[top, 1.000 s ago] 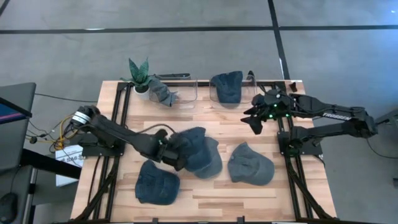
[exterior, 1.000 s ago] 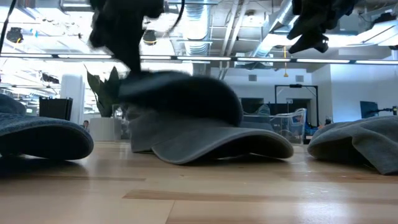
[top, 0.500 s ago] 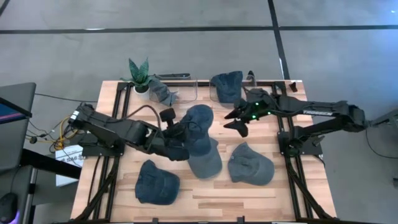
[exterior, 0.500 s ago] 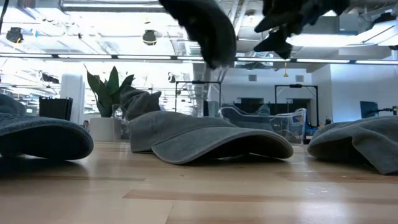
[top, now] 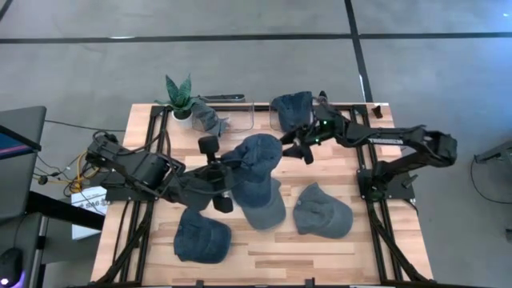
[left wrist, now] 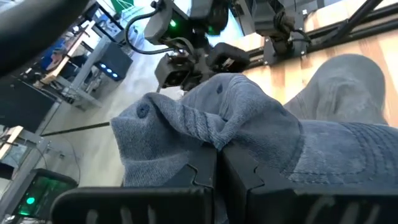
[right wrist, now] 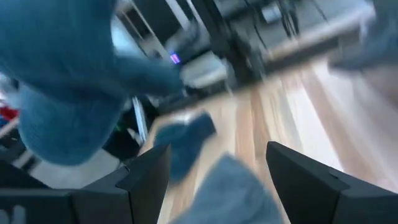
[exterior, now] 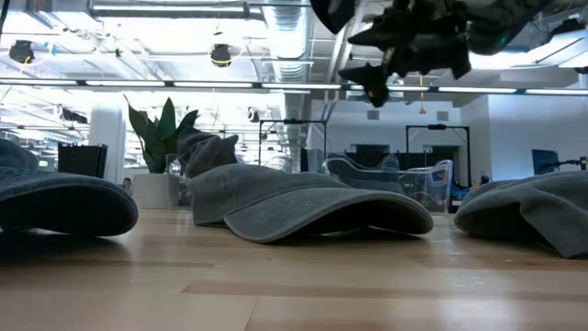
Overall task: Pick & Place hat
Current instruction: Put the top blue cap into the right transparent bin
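A blue-grey denim cap hangs in the air over the middle of the table, held by my left gripper, which is shut on it. The left wrist view shows its crumpled crown right ahead of the fingers. My right gripper is open and hovers just right of the cap, lower than the cap; nothing lies between its fingers. In the low view it is at the top, with the cap's edge beside it. My left gripper pinches a bunched fold of the cap's cloth between its two shut fingers. It reaches in from the table's left and near side. The cap is lifted clear of the table and the caps below, with its crown sagging past the fingertips.
Three more caps lie on the table: one under the held cap, one to the right, one near the left front. At the far edge are a potted plant, a cap beside it and a cap in a clear bin.
My left gripper has raised the cap from the pile, up and toward the far right, and the cap now hangs clear above the table. My right gripper has moved a little toward the table's left, closer to the cap.
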